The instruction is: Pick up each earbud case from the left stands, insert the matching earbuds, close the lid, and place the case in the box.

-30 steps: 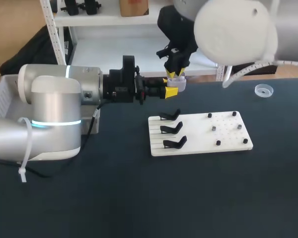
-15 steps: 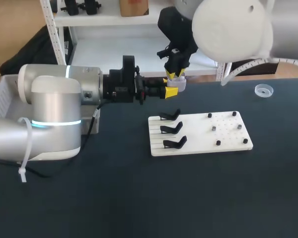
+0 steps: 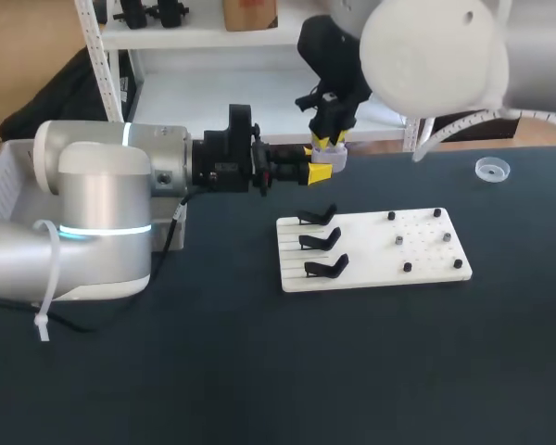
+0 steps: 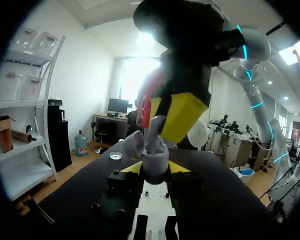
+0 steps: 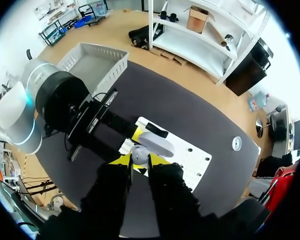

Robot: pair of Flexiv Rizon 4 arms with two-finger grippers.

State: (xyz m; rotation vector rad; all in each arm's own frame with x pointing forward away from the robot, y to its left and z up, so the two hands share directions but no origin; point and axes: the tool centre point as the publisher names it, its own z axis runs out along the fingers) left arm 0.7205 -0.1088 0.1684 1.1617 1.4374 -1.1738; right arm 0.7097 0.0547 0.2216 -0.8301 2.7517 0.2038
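Note:
Above the table's back middle, my left gripper (image 3: 324, 167) reaches in sideways, shut on a pale grey earbud case (image 3: 333, 160). In the left wrist view the case (image 4: 155, 161) sits between its yellow tips with the lid tipped open. My right gripper (image 3: 329, 142) points straight down onto the case. In the right wrist view it (image 5: 139, 161) is shut on a small white earbud (image 5: 138, 154) just above the open case (image 5: 157, 144). On the white board (image 3: 371, 269), three black stands (image 3: 320, 241) at its left side carry no cases.
Several small dark pegs or earbuds (image 3: 398, 239) dot the board's right half. A white basket (image 3: 9, 181) stands at the table's left edge, and a small clear round dish (image 3: 492, 169) lies at the back right. The dark tabletop (image 3: 278, 371) stretches toward the front.
My right arm has shifted very slightly over the case. The left arm and the case have kept still.

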